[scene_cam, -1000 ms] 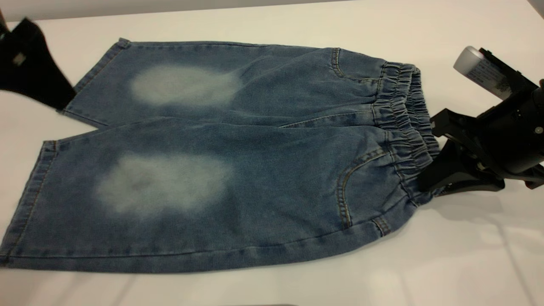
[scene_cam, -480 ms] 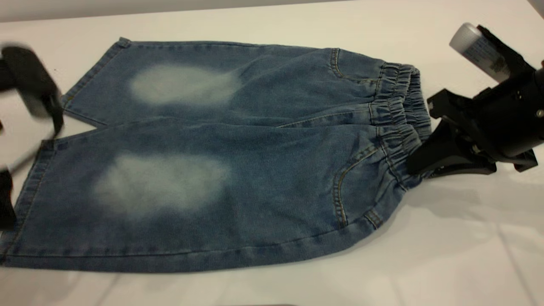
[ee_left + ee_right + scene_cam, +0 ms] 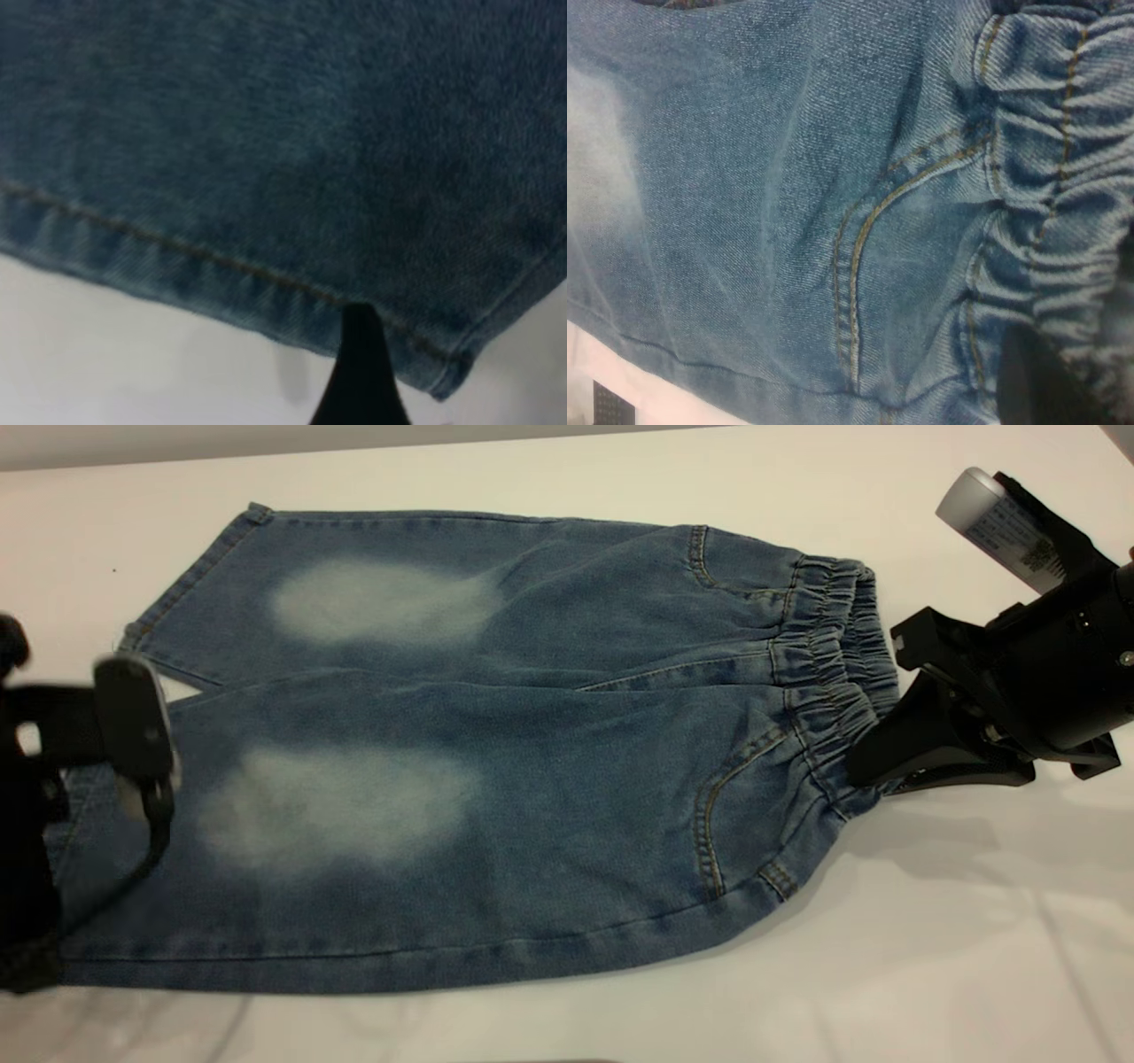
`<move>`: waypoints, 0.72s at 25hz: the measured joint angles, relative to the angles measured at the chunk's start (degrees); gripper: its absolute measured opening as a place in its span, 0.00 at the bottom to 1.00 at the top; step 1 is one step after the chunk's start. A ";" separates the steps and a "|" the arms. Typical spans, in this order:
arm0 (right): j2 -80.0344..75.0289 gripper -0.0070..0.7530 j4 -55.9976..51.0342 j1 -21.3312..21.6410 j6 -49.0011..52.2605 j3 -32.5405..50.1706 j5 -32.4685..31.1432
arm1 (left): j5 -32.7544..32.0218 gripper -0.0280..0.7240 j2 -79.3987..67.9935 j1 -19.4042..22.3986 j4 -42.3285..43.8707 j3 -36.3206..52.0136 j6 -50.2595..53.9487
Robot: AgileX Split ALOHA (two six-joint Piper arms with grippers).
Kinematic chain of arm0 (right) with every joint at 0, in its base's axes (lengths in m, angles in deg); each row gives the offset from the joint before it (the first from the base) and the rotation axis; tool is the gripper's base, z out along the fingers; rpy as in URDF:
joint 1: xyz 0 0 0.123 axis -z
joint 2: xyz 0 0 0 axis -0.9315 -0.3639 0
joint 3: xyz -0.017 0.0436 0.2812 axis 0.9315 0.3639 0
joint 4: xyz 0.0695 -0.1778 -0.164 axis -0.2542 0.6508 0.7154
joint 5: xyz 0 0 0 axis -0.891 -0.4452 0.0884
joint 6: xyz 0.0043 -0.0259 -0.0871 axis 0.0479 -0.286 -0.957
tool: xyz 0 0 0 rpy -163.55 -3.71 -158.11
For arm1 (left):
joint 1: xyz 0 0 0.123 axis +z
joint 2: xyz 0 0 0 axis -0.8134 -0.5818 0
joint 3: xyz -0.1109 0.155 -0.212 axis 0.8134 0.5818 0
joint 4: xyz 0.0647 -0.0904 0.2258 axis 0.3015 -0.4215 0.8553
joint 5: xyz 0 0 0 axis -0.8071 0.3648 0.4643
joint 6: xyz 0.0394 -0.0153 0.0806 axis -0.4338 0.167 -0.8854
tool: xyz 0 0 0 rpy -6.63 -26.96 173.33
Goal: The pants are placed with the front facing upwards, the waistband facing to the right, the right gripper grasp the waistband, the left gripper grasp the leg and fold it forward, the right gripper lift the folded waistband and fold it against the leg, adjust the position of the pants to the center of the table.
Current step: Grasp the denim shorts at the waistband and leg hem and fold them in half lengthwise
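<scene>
Swung down over near leg hem since earlier: left gripper point(image 3: 133, 779), jaws unreadable. Right gripper point(image 3: 877, 766) clamped on waistband point(image 3: 833, 655). Pants point(image 3: 496, 762) flat on desk point(image 3: 930, 957). Best pinching hem squarely before folding.

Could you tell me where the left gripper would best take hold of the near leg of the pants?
Probably at the hemmed cuff of the near leg, coming in from the open end. The pants lie flat, so only that stitched edge offers a lip to pinch. The left gripper is already above it; the right gripper is at the waistband.
</scene>
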 joint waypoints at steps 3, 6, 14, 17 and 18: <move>0.00 0.06 0.00 0.00 -0.41 0.00 0.00 | 0.42 0.72 -2.19 0.00 0.49 0.00 0.05; 0.00 0.06 0.00 0.00 -0.64 0.00 0.00 | 1.35 0.72 -3.83 0.00 0.60 0.00 0.05; 0.05 0.07 0.23 0.00 -0.75 0.00 0.00 | 3.14 0.56 -4.64 1.65 1.33 -0.10 0.71; 0.05 0.07 0.24 0.00 -0.75 0.00 -0.05 | 3.58 0.43 -4.74 3.27 1.33 -0.28 0.83; 0.05 0.07 0.29 0.00 -0.75 0.00 -0.33 | 3.72 0.38 -4.74 3.65 1.33 -0.34 0.87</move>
